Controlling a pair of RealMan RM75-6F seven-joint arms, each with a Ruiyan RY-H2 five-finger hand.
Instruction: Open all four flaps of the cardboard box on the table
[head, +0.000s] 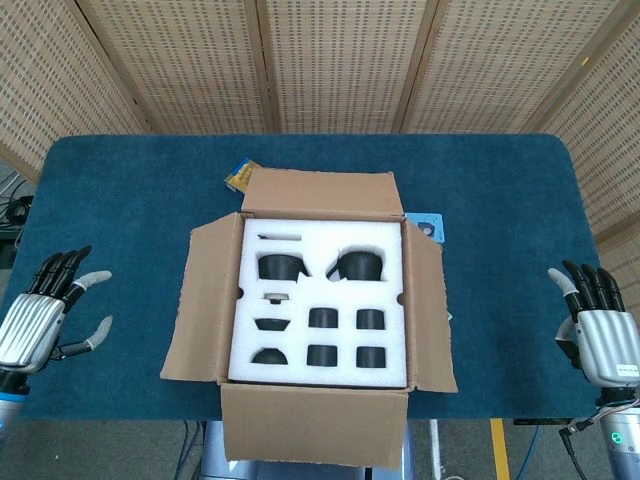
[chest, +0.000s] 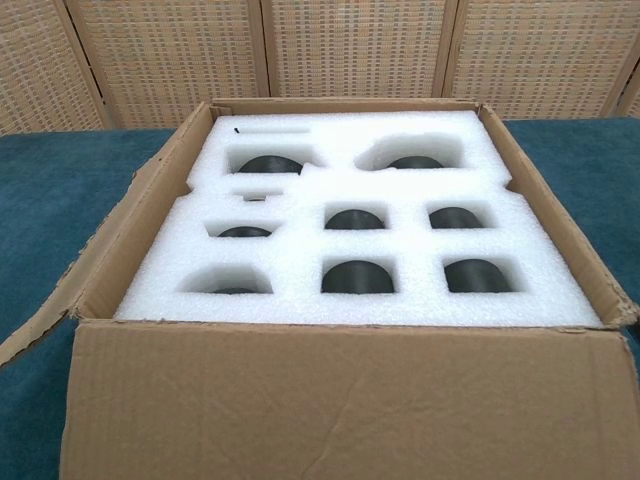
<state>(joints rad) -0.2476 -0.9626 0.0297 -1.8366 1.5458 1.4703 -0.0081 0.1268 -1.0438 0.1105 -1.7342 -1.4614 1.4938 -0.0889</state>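
The cardboard box (head: 322, 320) sits in the middle of the blue bench (head: 120, 200), its near flap hanging over the bench's front edge. All 4 flaps look folded out — the far flap (head: 320, 193) is folded back and down, the left flap (head: 205, 300) and right flap (head: 428, 315) splay sideways, and the near flap (head: 315, 427) hangs down over the front. White foam (head: 322, 300) with dark parts in its pockets lies exposed.

Both hands are well apart from the box. The left hand (head: 35, 318) hovers at the bench's left edge, fingers spread and holding nothing; the right hand (head: 598, 335) hovers at the right edge, fingers straight and apart, also empty.

The task seems essentially done, so the risks are small. The far flap is unlikely to spring forward over the foam, since it is folded well back. A careless sweep of either arm inward might catch a side flap and drag the box — with its front near the bench's edge, a pull toward the robot could tip it off the bench.
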